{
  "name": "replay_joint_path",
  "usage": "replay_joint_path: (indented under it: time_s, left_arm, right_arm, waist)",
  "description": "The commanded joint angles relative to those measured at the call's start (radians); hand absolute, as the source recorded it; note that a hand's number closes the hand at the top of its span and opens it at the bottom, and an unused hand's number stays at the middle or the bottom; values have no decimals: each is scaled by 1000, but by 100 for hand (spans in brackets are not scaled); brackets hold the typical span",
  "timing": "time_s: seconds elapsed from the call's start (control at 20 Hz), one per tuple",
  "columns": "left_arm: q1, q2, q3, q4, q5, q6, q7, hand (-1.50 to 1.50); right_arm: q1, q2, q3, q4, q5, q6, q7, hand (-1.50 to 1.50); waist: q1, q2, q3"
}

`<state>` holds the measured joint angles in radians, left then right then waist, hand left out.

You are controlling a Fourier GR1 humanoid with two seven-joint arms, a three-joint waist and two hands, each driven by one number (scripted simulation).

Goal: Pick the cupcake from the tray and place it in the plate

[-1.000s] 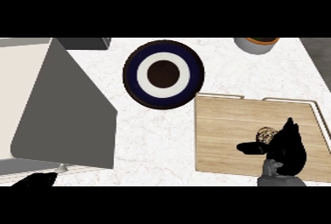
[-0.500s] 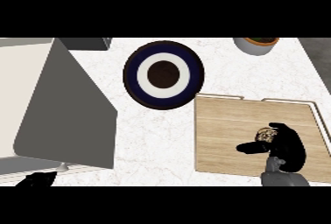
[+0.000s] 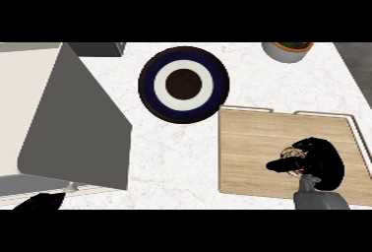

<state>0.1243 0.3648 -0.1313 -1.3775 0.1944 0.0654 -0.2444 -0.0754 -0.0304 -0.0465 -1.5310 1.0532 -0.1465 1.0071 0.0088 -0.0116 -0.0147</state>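
- One white marbled counter [image 3: 174, 162] fills most of the head view and carries everything else.
- Well to the left of the tray stands a big pale appliance [image 3: 51, 118] with a grey slanted side, the largest thing on the counter.
- Wooden tray [image 3: 251, 152] – the landmark here – lies at the right, a thin raised rim showing along its far and right edges.
- Just beyond the tray's far left corner, touching or nearly touching it, lies the round plate [image 3: 184, 83]: dark blue outer ring, white band, dark brown centre. Nothing rests on it.
- Right hand [image 3: 320, 160] sits over the tray's right half, its grey forearm coming in from the tray's near edge. Fingers and thumb are curled round the cupcake, pinching it from both sides.
- Beyond the tray's far edge, well apart from it, a grey pot [image 3: 288, 50] with an orange-rimmed inside is partly cut off.
- Cupcake [image 3: 294, 153] – pale, mostly hidden by the black fingers – is on or just above the tray's right half; whether it touches the wood cannot be told.
- Left hand [image 3: 42, 202] shows only as a black tip far left of the tray, at the lower edge; I cannot tell how its fingers stand.
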Motion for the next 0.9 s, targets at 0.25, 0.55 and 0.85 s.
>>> replay_joint_path:
  time_s: [0.25,0.55,0.85]
  left_arm:
    - [-67,-3,-18,-27,-9,-18,0,0]
    - [-105,-22,-26,-23,-16,-4,6,0]
    - [-115,-10,-6,-14,-3,-1,24,0]
  right_arm:
    - [-175,-172,144,66,-134,120,-512,150]
    - [-242,-281,143,101,-321,188,-938,150]
    - [-339,-434,-7,269,-517,253,-1358,150]
  waist:
    - [69,35,28]
    - [46,45,30]
    - [27,41,24]
